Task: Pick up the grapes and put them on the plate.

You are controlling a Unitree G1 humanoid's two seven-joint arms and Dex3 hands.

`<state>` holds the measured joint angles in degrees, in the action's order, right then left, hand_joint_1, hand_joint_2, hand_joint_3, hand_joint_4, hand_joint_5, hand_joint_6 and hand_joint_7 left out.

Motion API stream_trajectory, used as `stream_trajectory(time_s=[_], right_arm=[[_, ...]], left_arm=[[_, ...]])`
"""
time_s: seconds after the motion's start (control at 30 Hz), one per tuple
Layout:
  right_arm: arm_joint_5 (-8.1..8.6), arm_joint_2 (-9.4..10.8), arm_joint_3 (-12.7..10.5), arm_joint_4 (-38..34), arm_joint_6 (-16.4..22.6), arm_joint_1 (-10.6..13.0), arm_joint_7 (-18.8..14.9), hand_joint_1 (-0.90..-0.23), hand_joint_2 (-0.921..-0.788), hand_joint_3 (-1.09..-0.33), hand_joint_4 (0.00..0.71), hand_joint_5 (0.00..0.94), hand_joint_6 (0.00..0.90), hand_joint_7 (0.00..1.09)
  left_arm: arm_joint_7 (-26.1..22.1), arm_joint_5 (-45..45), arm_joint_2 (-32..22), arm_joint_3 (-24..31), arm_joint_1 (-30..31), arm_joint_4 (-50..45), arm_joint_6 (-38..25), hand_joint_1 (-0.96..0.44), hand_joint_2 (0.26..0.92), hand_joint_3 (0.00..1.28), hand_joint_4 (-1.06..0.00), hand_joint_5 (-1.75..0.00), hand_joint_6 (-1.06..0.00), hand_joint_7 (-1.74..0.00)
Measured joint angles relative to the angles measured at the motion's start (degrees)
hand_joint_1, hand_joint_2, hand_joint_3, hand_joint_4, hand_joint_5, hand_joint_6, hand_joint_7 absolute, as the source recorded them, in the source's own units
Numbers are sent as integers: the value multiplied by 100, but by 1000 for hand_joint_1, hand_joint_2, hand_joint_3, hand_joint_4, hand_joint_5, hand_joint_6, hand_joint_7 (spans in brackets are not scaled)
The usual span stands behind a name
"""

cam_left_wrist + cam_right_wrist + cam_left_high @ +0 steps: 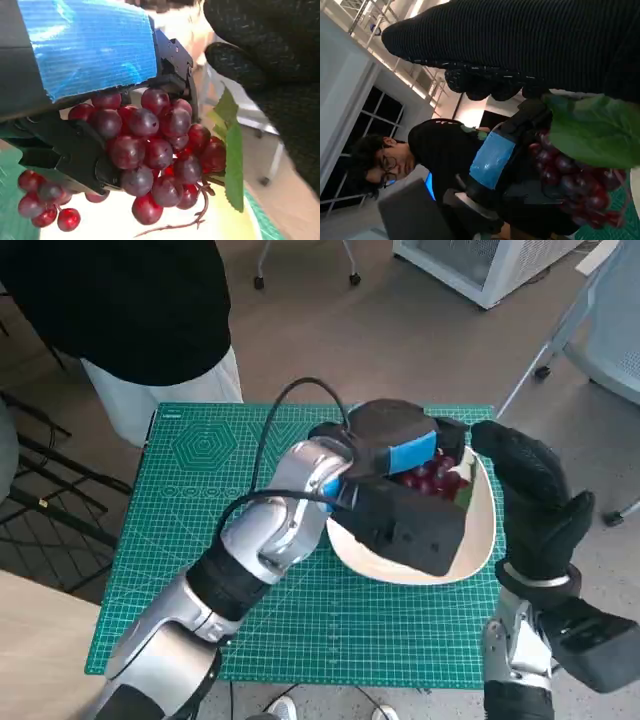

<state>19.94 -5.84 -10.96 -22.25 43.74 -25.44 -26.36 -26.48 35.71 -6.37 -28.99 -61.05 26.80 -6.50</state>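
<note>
The bunch of dark red grapes (155,160) with a green leaf (232,160) is hanging over the cream oval plate (480,530), long axis unclear. The plate is lying near the green cutting mat's (200,500) right edge. The blue-taped black left hand (400,455) is gripping the bunch; the black-gloved right hand (535,495) is hovering beside the plate, fingers spread, holding nothing.

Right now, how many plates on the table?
1: a white plate on the green mat's right side, under the left hand holding the grapes. None seem hidden.

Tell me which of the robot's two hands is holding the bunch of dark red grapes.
The left hand, black with blue tape, grips the bunch of dark red grapes over the white plate. The right gloved hand holds nothing.
</note>
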Motion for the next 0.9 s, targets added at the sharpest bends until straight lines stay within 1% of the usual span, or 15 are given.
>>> stream_trajectory(time_s=[0.03, 0.1, 0.23, 0.43, 0.6, 0.7, 0.8, 0.9], right_arm=[[1, 0, 3, 0, 0, 0, -1, -482, -921, -560, 301, 0, 124, 363], [4, 0, 8, -1, -1, 0, -3, -482, -921, -561, 300, 0, 124, 362], [9, -3, 11, -11, -4, -1, -8, -483, -921, -562, 299, 0, 124, 361], [13, -17, 20, -20, -12, -3, -12, -481, -921, -564, 298, 0, 123, 359], [14, -19, 34, -23, -21, -4, -13, -480, -921, -566, 298, 0, 123, 358], [14, -18, 45, -24, -26, -3, -14, -480, -921, -566, 298, 1, 124, 358], [14, -20, 44, -27, -30, -2, -13, -476, -921, -567, 297, 0, 123, 357], [13, -22, 44, -31, -45, -3, -12, -471, -921, -569, 297, 0, 124, 356]], left_arm=[[3, -47, 9, 5, 15, 39, 45, -217, 845, 24, -177, -211, -250, -42], [26, -132, 16, 11, 50, 148, 191, -287, 842, 14, -104, -102, -228, -21], [153, -263, 10, 22, 102, 508, 599, -359, 850, 10, -57, -29, -212, -6], [429, -421, -45, 102, 141, 1154, 1346, -386, 884, 16, -62, -11, -230, -12], [663, -724, -136, 335, 197, 1673, 2064, -392, 908, 21, -81, -12, -255, -19], [923, -979, -210, 595, 323, 1952, 2515, -405, 917, 43, -99, -16, -274, -26], [1261, -1275, -254, 919, 541, 2181, 2934, -428, 920, 92, -119, -18, -293, -31], [1475, -1659, -250, 1286, 785, 2395, 3321, -444, 921, 144, -138, -20, -308, -34]])
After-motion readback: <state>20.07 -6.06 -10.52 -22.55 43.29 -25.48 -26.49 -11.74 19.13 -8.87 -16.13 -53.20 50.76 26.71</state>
